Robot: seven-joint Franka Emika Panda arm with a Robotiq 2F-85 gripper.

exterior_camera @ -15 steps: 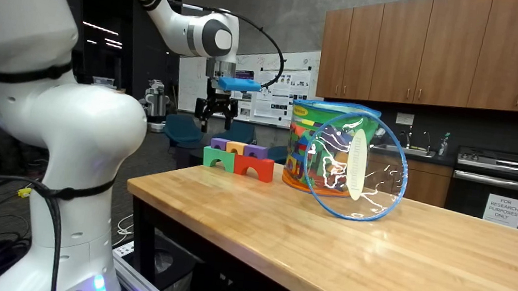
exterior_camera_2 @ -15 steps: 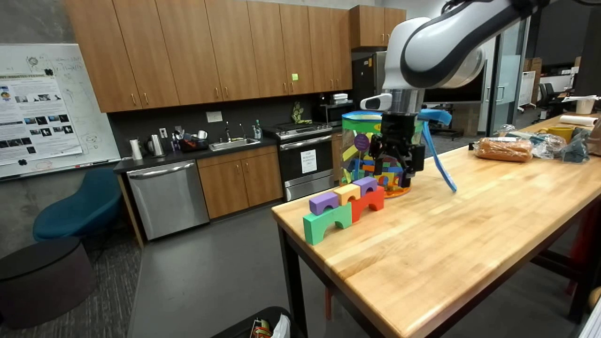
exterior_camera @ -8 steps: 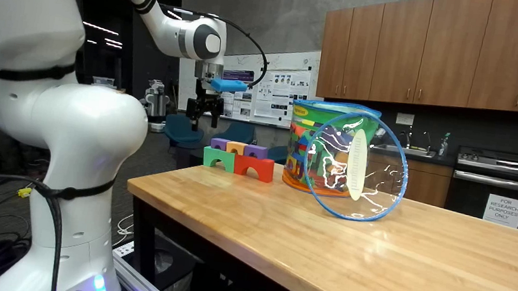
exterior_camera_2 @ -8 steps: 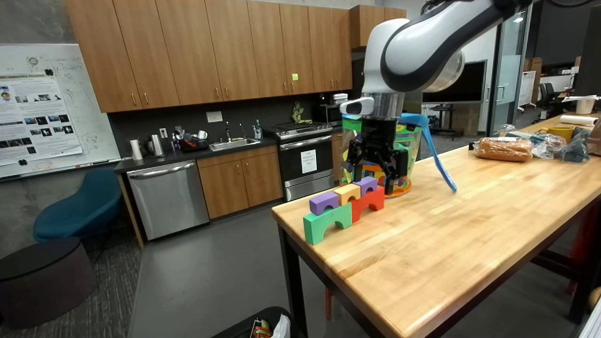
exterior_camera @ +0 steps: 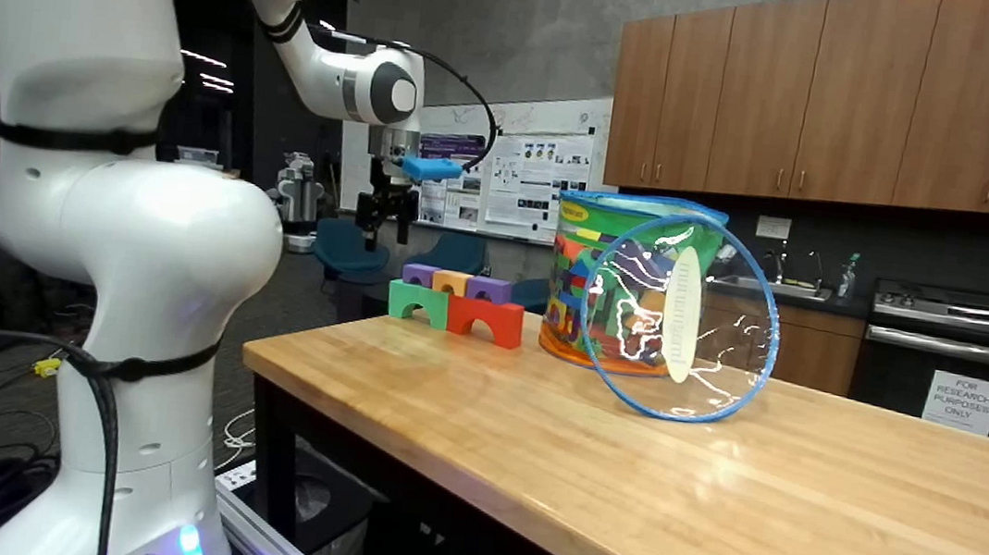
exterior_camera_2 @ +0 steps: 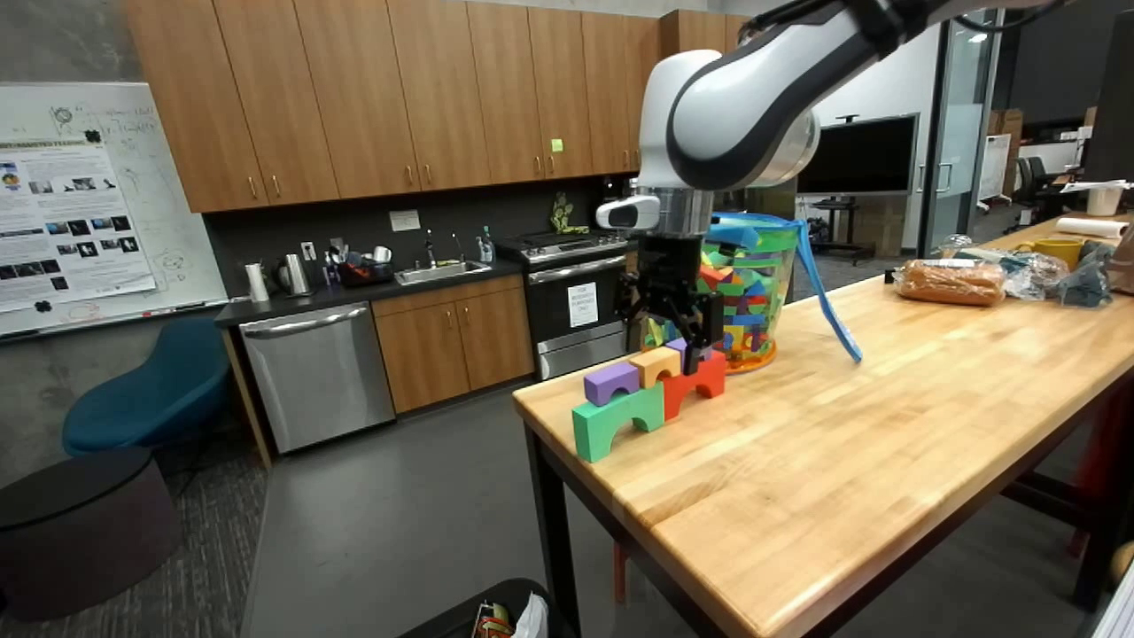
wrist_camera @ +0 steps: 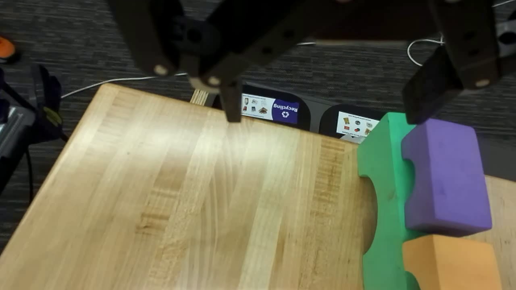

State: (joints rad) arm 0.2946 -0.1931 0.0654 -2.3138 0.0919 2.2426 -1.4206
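In an exterior view, hours read from its centre, the wooden tabletop [exterior_camera_2: 850, 461] carried a green arch block [exterior_camera_2: 616, 413], upright at 9 o'clock and meeting a red arch block [exterior_camera_2: 680, 390] end to end at 10. A clear container [exterior_camera_2: 757, 292] stood between 10 and 11; its blue-rimmed lid [exterior_camera_2: 824, 288] slanted, lower edge on the wood, near 12. A wrapped loaf [exterior_camera_2: 950, 282] lay at 1, a yellow mug [exterior_camera_2: 1060, 252] at 2.

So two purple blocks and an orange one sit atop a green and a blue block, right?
Not blue: both exterior views show a red block beside the green block. The purple blocks and orange block do sit atop them.
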